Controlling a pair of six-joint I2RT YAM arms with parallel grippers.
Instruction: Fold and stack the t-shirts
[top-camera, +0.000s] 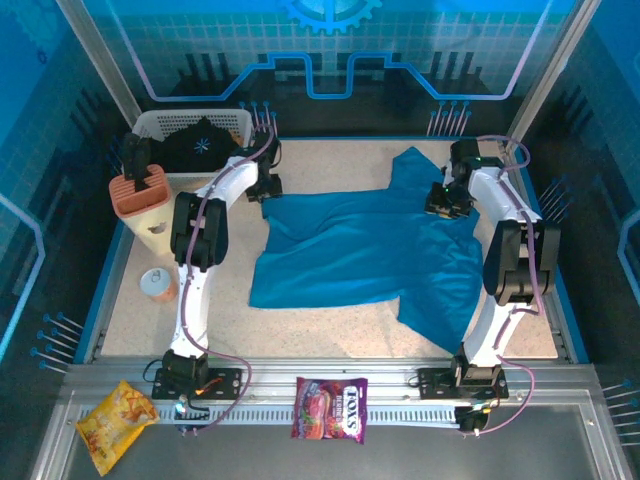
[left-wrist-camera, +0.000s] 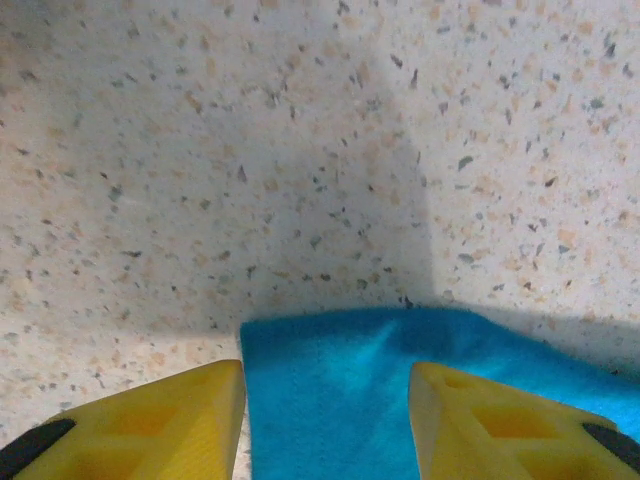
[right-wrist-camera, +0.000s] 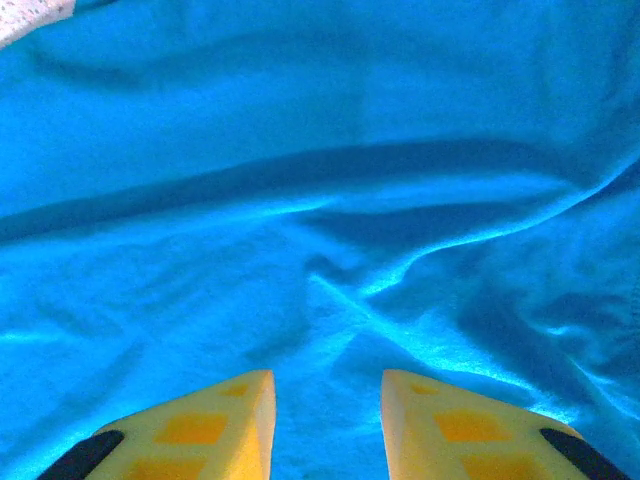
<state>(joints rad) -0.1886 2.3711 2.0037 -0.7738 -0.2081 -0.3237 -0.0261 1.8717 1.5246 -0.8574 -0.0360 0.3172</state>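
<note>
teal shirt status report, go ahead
Left end effector open, straddling a corner of the teal shirt. Right end effector open, over its right side. Shirt spread out, unfolded. Black shirt in the basket; nothing on the teal one.

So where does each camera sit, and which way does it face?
Top external: overhead, behind, facing down at the table; left arm, right arm show.
Left wrist: on that arm, facing down past the left gripper at the teal t-shirt's corner.
Right wrist: same, past the right gripper onto its wrinkles.
Shared: that t-shirt.
</note>
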